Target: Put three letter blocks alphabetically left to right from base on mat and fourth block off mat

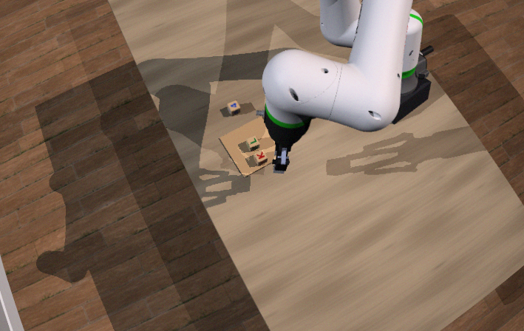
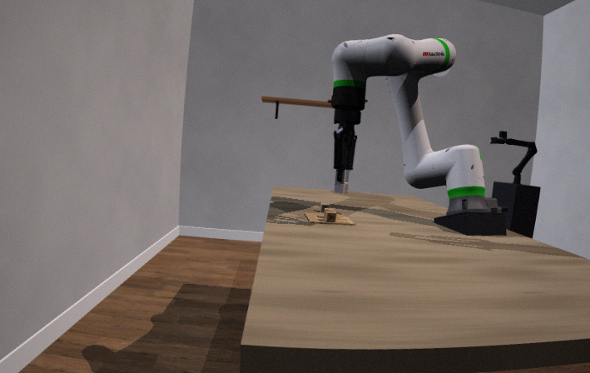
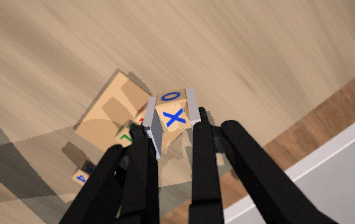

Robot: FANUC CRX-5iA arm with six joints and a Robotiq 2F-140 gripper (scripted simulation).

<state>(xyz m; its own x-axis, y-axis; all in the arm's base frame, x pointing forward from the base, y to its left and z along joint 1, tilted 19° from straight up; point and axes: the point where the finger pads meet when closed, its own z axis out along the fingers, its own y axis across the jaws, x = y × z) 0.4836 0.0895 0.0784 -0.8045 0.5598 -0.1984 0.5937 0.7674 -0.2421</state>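
Pinching the X block (image 2: 346, 186) (image 3: 173, 118) by opposite sides, hand (image 1: 280, 164) (image 2: 341, 186) (image 3: 174, 104) has it above the worktop (image 1: 338, 226) (image 2: 404, 287) (image 3: 53, 50); likely light, stiff, not fragile, could slip or twist if gripped off-centre. L block (image 1: 252, 142) (image 3: 126, 135) and K block (image 1: 260, 157) (image 2: 329, 216) (image 3: 142, 114) sit on the mat (image 1: 230, 142) (image 2: 345, 222) (image 3: 103, 112), 4 block (image 1: 233, 107) (image 3: 80, 175) off it. No containers seen; side-face grip keeps X on top, next probably lower beside L.

White robot arm (image 2: 373, 57) with green bands, its end effector (image 2: 342, 187) pointing down above a wooden surface (image 2: 408, 287) holding a mat (image 2: 345, 221).
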